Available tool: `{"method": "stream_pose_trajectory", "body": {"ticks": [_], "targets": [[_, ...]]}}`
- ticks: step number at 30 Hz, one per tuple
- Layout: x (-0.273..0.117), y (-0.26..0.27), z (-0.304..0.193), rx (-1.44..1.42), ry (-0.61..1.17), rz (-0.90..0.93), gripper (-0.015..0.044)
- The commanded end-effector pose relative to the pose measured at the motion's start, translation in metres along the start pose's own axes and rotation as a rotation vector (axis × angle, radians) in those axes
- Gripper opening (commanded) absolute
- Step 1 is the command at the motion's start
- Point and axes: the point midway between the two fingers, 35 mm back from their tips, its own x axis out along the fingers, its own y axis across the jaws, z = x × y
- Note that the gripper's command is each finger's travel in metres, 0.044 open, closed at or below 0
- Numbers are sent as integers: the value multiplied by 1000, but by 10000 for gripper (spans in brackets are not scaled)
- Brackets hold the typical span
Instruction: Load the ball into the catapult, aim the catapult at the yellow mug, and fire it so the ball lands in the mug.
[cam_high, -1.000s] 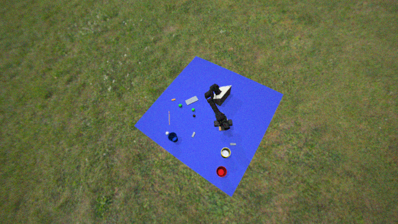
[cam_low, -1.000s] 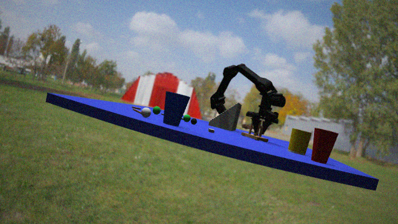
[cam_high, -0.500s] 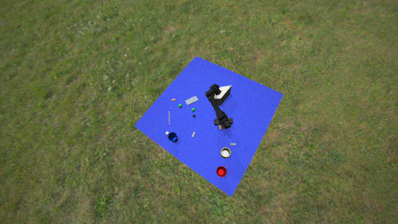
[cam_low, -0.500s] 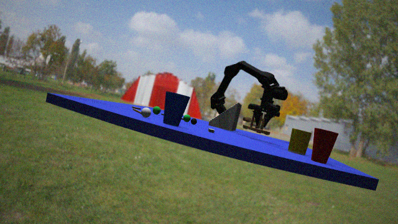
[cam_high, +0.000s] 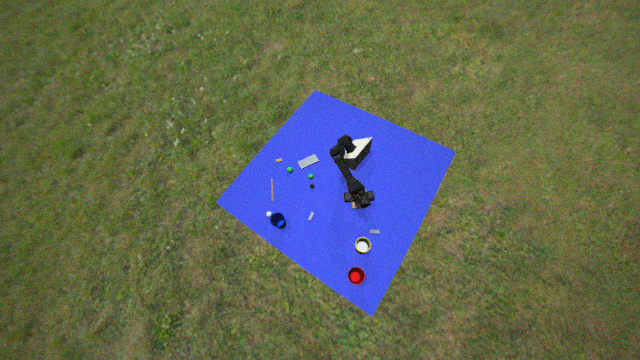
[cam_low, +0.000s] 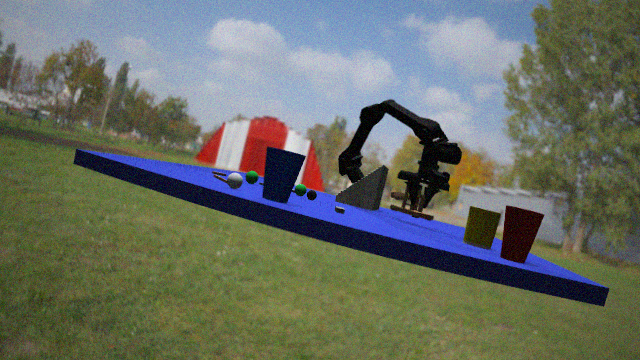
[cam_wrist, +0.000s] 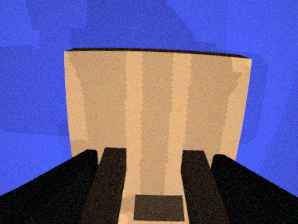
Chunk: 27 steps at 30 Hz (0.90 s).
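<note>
My gripper (cam_high: 359, 202) (cam_low: 419, 201) (cam_wrist: 154, 163) is shut on the catapult, with its fingers against the outer sides of the two dark uprights. The tan catapult (cam_high: 354, 205) (cam_low: 422, 216) (cam_wrist: 156, 100) looks held slightly above the blue mat, its flat base about level. No ball can be seen on it. The yellow mug (cam_high: 362, 245) (cam_low: 482, 227) stands upright, beyond the catapult from the arm's base. A white ball (cam_high: 269, 214) (cam_low: 234, 180), two green balls (cam_high: 289, 170) (cam_low: 252, 177) and a black ball (cam_high: 312, 186) (cam_low: 311, 195) lie on the mat.
A red mug (cam_high: 356, 275) (cam_low: 521, 235) stands just past the yellow one. A dark blue mug (cam_high: 278, 220) (cam_low: 283, 175) stands by the white ball. A wedge (cam_high: 361, 146) (cam_low: 367, 190) is beside the arm's base. A grey plate (cam_high: 308, 161), a thin stick (cam_high: 272, 190) and small blocks lie around.
</note>
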Motion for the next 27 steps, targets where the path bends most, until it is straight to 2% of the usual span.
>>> {"method": "stream_pose_trajectory", "body": {"ticks": [1, 16, 22, 27], "targets": [[4, 1, 1, -10, -9, -8, 0], [29, 0, 0, -11, -8, -10, 0], [26, 0, 0, -1, -1, -2, 0], [26, 0, 0, -1, -1, -2, 131]]}}
